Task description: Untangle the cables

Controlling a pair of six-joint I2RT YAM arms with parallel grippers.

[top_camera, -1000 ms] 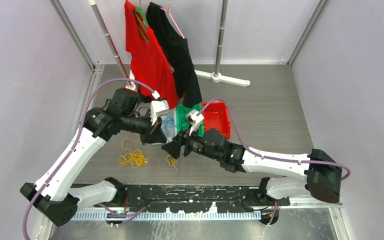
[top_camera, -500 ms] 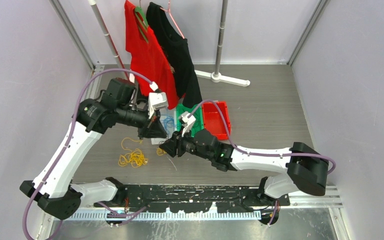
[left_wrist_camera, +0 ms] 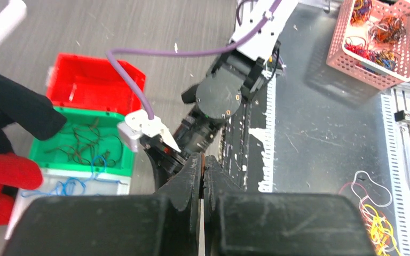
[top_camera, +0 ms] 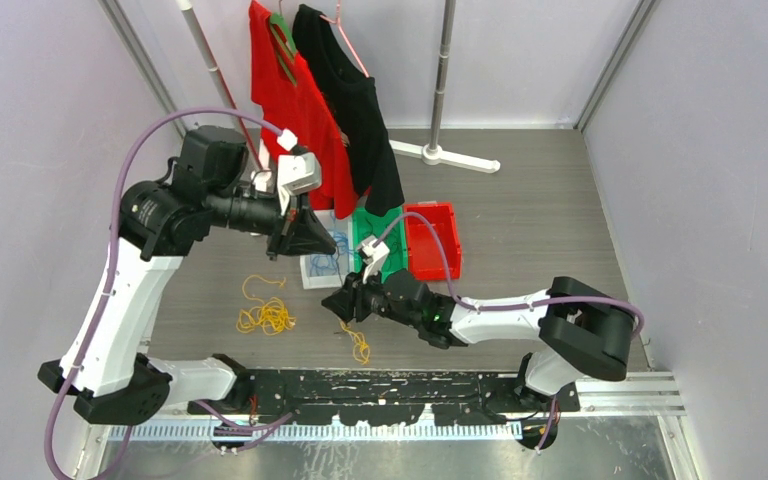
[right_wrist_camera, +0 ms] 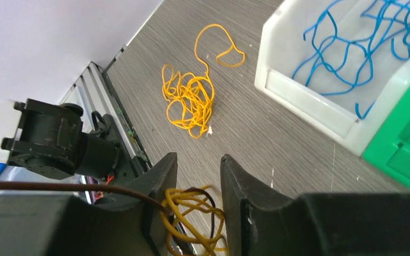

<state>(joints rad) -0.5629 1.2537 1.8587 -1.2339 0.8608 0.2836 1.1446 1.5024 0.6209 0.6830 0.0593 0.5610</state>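
Left end effector (left_wrist_camera: 202, 162) pulled away from cables (top_camera: 360, 343).

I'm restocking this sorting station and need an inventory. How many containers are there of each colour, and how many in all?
White bin: 1
Green bin: 1
Red bin: 1
Pink basket: 1
Total: 4
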